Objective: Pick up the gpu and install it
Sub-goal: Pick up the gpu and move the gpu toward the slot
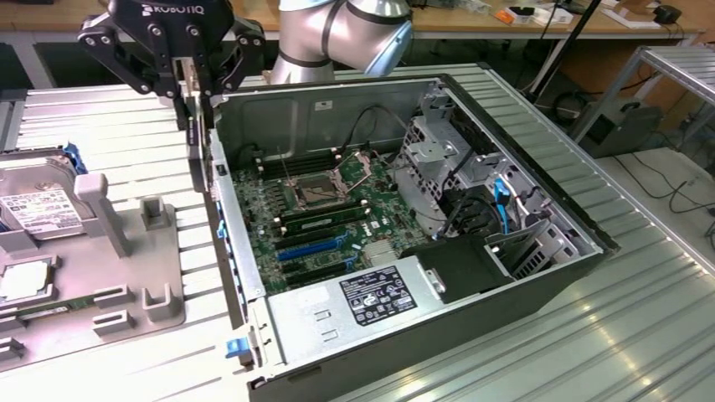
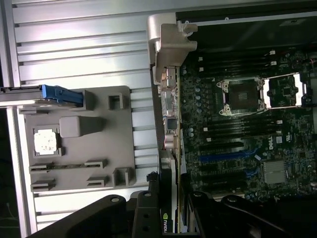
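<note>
claw (image 1: 196, 100) grips gpu (image 1: 199, 142) | exterior: above case wall (image 1: 231, 226) | wrist: logo (image 2: 165, 221) on gpu

Matte black end effector (image 1: 199, 90) of hinged bar linkages, pale round pivot pins, white lettering across its body; just behind it, glossy silver-grey rounded arm joint (image 1: 347, 33).

Free room over mobo (image 1: 318, 213); drive cage (image 1: 441, 159), PSU (image 1: 357, 306) flanking; case wall (image 1: 233, 243) beside gpu (image 1: 198, 134)
</note>
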Motion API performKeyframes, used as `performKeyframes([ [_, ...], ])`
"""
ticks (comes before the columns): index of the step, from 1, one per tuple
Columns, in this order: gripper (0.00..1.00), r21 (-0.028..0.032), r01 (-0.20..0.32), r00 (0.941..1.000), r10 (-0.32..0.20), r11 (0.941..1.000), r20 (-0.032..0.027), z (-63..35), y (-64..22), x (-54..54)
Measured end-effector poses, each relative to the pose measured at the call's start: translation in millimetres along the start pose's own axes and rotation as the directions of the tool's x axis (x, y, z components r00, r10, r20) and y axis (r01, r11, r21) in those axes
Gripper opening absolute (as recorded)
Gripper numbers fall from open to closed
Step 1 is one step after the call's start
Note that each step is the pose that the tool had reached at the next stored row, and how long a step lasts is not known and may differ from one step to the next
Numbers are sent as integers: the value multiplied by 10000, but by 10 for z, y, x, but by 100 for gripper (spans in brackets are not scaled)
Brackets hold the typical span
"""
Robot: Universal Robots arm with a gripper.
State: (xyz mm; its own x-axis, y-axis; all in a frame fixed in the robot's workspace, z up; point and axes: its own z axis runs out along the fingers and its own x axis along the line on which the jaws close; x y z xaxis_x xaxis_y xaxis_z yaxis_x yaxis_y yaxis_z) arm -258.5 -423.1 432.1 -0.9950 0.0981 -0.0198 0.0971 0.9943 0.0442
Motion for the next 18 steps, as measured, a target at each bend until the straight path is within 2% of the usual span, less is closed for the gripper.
performKeyframes([
  [6,27,0,0,10000,0,10000,0,3,11,-112],
  [13,27,-1,0,10000,0,10000,1,5,18,-187],
  [18,27,0,-1,10000,1,10000,0,5,19,-195],
])
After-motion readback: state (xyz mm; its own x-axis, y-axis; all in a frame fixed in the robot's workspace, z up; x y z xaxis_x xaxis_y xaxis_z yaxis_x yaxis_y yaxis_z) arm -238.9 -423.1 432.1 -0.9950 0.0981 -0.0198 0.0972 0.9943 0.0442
